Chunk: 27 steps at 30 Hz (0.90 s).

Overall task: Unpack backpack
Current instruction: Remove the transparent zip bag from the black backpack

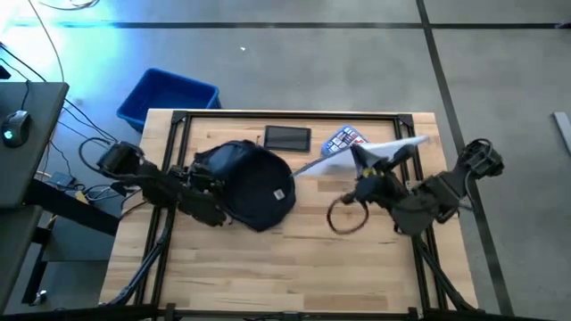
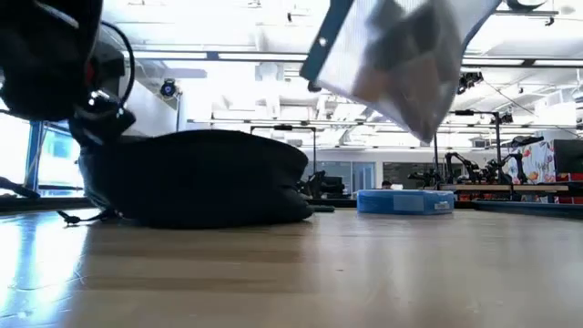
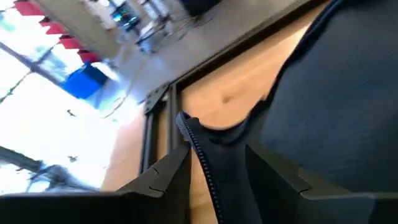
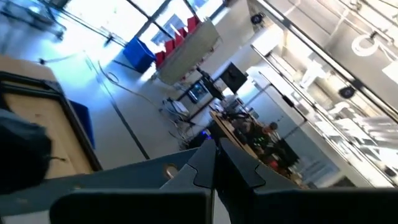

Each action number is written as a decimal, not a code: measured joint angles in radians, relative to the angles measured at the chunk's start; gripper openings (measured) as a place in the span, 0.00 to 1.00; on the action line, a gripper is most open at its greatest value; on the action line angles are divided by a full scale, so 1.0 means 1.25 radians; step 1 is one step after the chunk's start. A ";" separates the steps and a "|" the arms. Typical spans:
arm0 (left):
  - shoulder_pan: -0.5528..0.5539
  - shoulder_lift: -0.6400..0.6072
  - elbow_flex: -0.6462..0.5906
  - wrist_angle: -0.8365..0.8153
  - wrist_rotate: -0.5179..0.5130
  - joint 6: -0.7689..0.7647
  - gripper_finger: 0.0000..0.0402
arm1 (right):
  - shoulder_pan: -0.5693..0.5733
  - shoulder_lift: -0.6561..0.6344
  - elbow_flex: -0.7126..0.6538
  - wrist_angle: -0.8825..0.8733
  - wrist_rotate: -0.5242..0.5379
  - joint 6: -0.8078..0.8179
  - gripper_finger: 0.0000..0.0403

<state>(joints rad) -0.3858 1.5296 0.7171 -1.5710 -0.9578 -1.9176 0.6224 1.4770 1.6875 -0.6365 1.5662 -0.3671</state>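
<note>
The backpack [image 1: 254,185], a rounded bag of soft, nearly black fabric with a small white label, lies slumped on the pale wooden table [image 1: 268,267] left of the middle, nearer the far edge than the near one. The left gripper [image 1: 207,183] sits at the bag's left side, its jaws part open around a fold of the fabric beside the zipper [image 3: 202,155], whose fine toothed line runs up between the two dark fingers [image 3: 168,177] in the left wrist view. The right gripper [image 1: 364,171] hangs above the table's right half with its jaws clenched on a flat, clear plastic pouch [image 1: 375,152] with a blue edge strip; the pouch is lifted clear of the wood and juts toward the far right corner. Under that arm a thin loop of its own cable hangs above the boards. Along the far edge a dark, flat rectangular device [image 1: 287,138] lies just behind the bag, and a flat printed packet [image 1: 343,140] in red, white and blue lies partly under the raised pouch. Most of the near half of the table is bare wood. Off the far left corner a rigid bright-blue bin [image 1: 168,96] stands on the grey floor.
</note>
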 joint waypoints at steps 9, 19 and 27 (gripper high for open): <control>-0.109 -0.155 0.128 0.083 -0.100 0.128 0.33 | 0.023 0.095 0.000 -0.440 -0.246 0.582 0.00; -0.182 -0.112 0.160 0.862 -0.057 0.755 0.33 | 0.010 0.211 0.000 -0.589 -0.259 0.751 0.00; -0.175 0.050 0.160 1.256 0.145 1.106 0.33 | 0.034 0.218 0.000 -0.590 -0.298 0.808 0.00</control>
<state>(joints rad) -0.6040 1.5925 0.9173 -0.0016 -0.7762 -0.5349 0.6653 1.7496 1.6875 -1.3743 1.1938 0.6431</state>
